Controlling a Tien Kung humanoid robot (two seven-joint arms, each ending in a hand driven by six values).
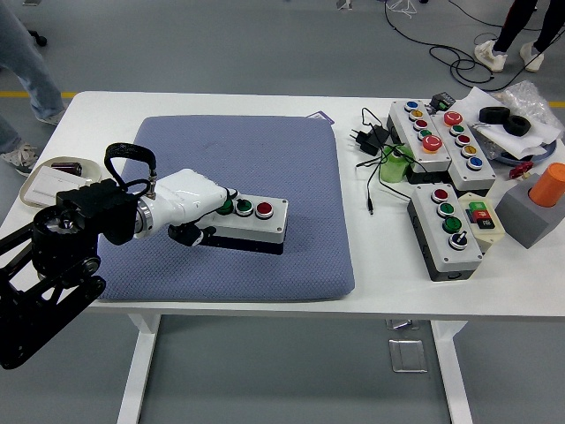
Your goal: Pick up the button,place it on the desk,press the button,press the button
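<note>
Fingers (231, 196) of the white-shelled left hand (190, 205) curled together, tips down on the left end of the grey rectangular three-button control box (251, 223), right at its leftmost green button (226, 208); thumb tucked low against the box's left side. No clear grasp, more a press than a hold. Beside that button, a second green button (244, 208) and a red one (263, 209), both uncovered. Box flat on the blue-grey padded mat (265, 150), toward its near half. Behind the hand, a black wrist and arm (62, 256) in from the lower left. Mat on the white table (203, 102). Well apart to the right, other grey button boxes (446, 231), black cables (375, 141), an orange cylinder on a grey block (538, 208). At the left edge, a shallow beige tray (40, 185).
</note>
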